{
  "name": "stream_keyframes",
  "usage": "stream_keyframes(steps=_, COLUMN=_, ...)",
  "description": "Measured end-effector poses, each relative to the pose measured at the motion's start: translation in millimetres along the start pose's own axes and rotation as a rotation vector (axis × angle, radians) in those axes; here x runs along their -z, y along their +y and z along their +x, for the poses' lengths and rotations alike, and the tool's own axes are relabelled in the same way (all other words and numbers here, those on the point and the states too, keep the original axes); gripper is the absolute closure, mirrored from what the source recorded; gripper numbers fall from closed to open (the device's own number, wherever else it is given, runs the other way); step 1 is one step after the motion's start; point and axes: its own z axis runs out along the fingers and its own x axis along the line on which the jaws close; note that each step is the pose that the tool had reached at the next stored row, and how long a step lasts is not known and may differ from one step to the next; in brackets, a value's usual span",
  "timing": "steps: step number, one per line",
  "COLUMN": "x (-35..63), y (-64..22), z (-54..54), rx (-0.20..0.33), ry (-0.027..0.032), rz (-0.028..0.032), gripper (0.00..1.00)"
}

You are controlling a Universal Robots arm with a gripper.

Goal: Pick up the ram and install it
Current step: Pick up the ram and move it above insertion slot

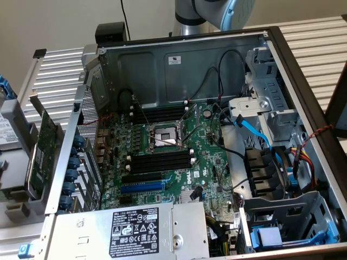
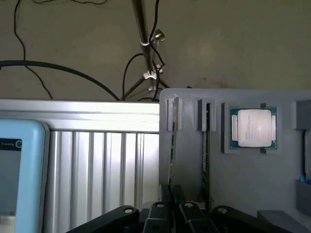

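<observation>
Pick-up step, we judge: jaws pinched on one end of the ram (image 2: 172, 145), standing on edge in its tray (image 2: 243, 184) slot beside a second stick (image 2: 207, 145); freeing it calls for a straight pull clear of that slot.

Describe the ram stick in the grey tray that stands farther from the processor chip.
The long thin ram stick shows edge-on as a narrow dark strip, so its chips and label are hidden. It stands on its long edge in a slot of the grey plastic tray, its far end between two pale grey posts at the tray's rim. Its near end reaches the black pincer; whether that touches it cannot be told. A second stick stands parallel in the next slot, apart.
</observation>
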Motion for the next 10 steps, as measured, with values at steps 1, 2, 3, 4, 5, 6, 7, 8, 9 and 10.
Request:
stream_keyframes(steps=1, x=3.8, y=0.1, z=0.2, rx=0.0, ry=0.0009, rz=-0.0002, gripper=0.86)
stream_keyframes(steps=2, x=7.6, y=0.1, z=0.5, rx=0.0, ry=0.0017, rz=-0.0002, gripper=0.86)
stream_keyframes(steps=3, x=11.2, y=0.3, z=0.7, rx=0.0, ry=0.0027, rz=-0.0005, gripper=0.86)
stream_keyframes(steps=4, x=15.4, y=0.4, z=0.9, rx=0.0, ry=0.0036, rz=-0.0005, gripper=0.86)
stream_keyframes(steps=5, x=19.2, y=0.5, z=1.1, rx=-0.001, ry=0.0045, rz=-0.0003, gripper=0.86)
stream_keyframes(steps=6, x=23.0, y=0.6, z=1.4, rx=-0.001, ry=0.0055, rz=-0.0005, gripper=0.86)
stream_keyframes(steps=7, x=26.8, y=0.7, z=1.6, rx=-0.001, ry=0.0065, rz=-0.0005, gripper=0.86)
stream_keyframes(steps=8, x=31.1, y=0.8, z=1.8, rx=-0.001, ry=0.0077, rz=-0.0006, gripper=0.86)
stream_keyframes(steps=9, x=34.7, y=0.9, z=2.0, rx=-0.001, ry=0.0087, rz=-0.0005, gripper=0.86)
stream_keyframes(steps=10, x=39.1, y=1.0, z=2.3, rx=-0.001, ry=0.01, rz=-0.0006, gripper=0.86)
